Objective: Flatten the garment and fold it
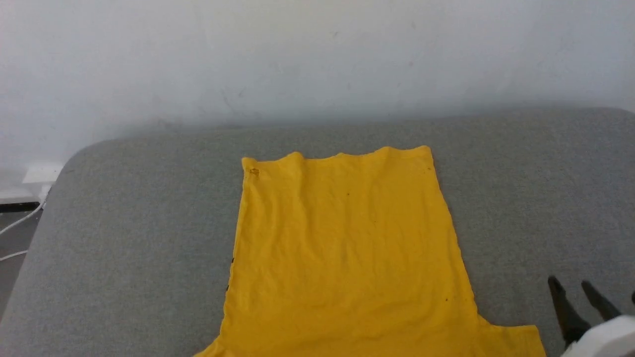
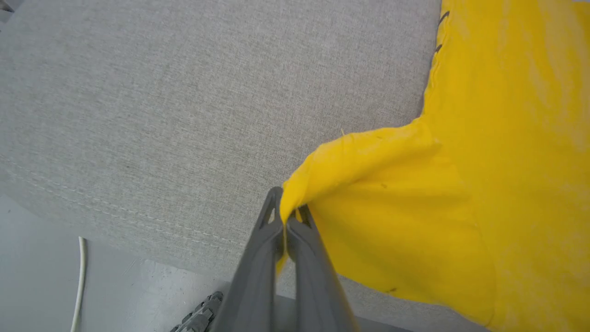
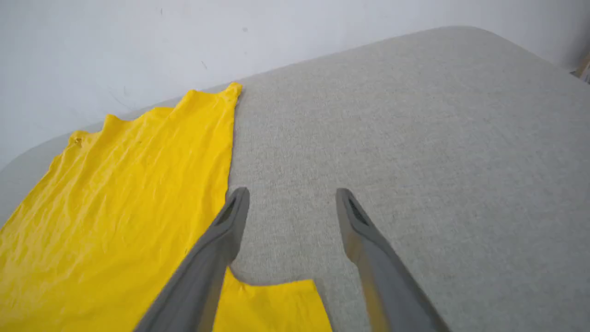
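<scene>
The garment (image 1: 347, 248) is a bright yellow T-shirt spread flat on the grey padded surface (image 1: 124, 238), hem toward the wall, its plain side up. In the left wrist view my left gripper (image 2: 288, 214) is shut on the edge of the garment's (image 2: 484, 184) left sleeve, which is lifted off the surface near the front edge. My right gripper (image 1: 570, 285) stands open at the lower right, just beyond the right sleeve. In the right wrist view its fingers (image 3: 233, 216) are spread over bare grey fabric, with the garment (image 3: 115, 198) to their left and nothing between them.
A pale wall (image 1: 317, 59) rises right behind the padded surface. White cables (image 1: 20, 223) and a socket lie on the floor at the left. The surface's front edge (image 2: 115, 216) drops to grey floor with a cable (image 2: 79, 286).
</scene>
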Robot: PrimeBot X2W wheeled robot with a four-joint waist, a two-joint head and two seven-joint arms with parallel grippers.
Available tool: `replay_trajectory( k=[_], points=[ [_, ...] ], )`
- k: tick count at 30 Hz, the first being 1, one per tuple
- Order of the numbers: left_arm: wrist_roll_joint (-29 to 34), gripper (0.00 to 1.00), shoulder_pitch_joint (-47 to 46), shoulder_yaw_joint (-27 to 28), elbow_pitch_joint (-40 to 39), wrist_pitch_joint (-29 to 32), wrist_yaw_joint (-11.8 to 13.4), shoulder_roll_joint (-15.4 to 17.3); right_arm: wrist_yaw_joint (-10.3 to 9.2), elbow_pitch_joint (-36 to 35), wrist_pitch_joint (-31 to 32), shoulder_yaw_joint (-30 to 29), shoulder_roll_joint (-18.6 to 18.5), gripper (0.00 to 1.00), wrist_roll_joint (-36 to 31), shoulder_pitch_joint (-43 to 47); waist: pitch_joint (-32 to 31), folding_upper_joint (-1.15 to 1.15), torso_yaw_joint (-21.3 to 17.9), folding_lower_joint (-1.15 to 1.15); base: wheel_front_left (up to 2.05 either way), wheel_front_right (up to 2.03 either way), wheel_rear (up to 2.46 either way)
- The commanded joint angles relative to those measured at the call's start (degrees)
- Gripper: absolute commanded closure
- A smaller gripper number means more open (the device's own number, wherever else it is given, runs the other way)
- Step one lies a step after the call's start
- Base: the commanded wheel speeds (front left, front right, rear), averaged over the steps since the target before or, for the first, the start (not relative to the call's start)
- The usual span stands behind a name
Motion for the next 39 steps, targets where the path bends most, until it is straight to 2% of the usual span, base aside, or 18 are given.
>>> replay_trajectory(
  k=[1,8,15,20,28,32,37,38,39],
  points=[
    [0.4,1.00,-1.6,0.1,-0.5,-0.6,-0.3,-0.1,-0.10,1.2,-0.4,-0.3,-0.5,0.00,0.5,-4.2,1.4,0.00,0.5,0.00,0.00,0.00,0.00],
    [2.4,1.00,-7.1,-1.6,-3.7,-3.9,-1.4,-0.2,-0.10,18.3,1.6,0.5,-4.4,0.00,2.8,-27.4,8.7,0.00,4.3,0.00,0.00,0.00,0.00],
    [4.0,1.00,-13.2,-4.1,-7.0,-7.7,-2.3,-1.8,-0.10,34.0,6.0,4.7,-10.2,0.00,4.9,-50.0,17.6,0.00,8.8,0.00,0.00,0.00,0.00],
    [4.8,1.00,-17.0,-6.3,-8.5,-9.3,-3.2,-3.0,-0.10,41.6,11.7,9.7,-12.7,0.00,6.8,-61.8,23.5,0.00,11.8,0.00,0.00,0.00,0.00],
    [5.2,1.00,-20.6,-8.4,-7.9,-11.1,-4.1,-4.3,-0.10,49.4,21.2,17.2,-13.3,0.00,10.8,-71.5,28.6,0.00,14.2,0.00,0.00,0.00,0.00],
    [5.1,1.00,-21.3,-8.8,-7.0,-11.6,-4.2,-4.7,-0.10,52.2,24.5,20.5,-13.0,0.00,12.9,-72.9,29.4,0.00,14.6,0.00,0.00,0.00,0.00],
    [4.9,1.00,-21.7,-9.1,-5.9,-12.0,-4.2,-4.9,-0.10,53.8,33.2,26.1,-12.8,0.01,16.1,-72.1,29.4,0.00,14.6,0.00,0.00,0.00,0.00],
    [5.0,1.00,-21.8,-9.1,-5.7,-12.0,-4.2,-4.9,-0.10,53.9,35.0,27.3,-13.0,0.31,16.4,-71.7,29.3,0.00,14.6,0.00,0.00,0.00,0.00],
    [4.9,1.00,-21.8,-9.1,-5.6,-12.1,-4.1,-4.9,-0.10,53.9,36.3,28.1,-13.1,0.67,17.0,-71.4,29.2,0.00,14.6,0.00,0.00,0.00,0.00]
  ],
)
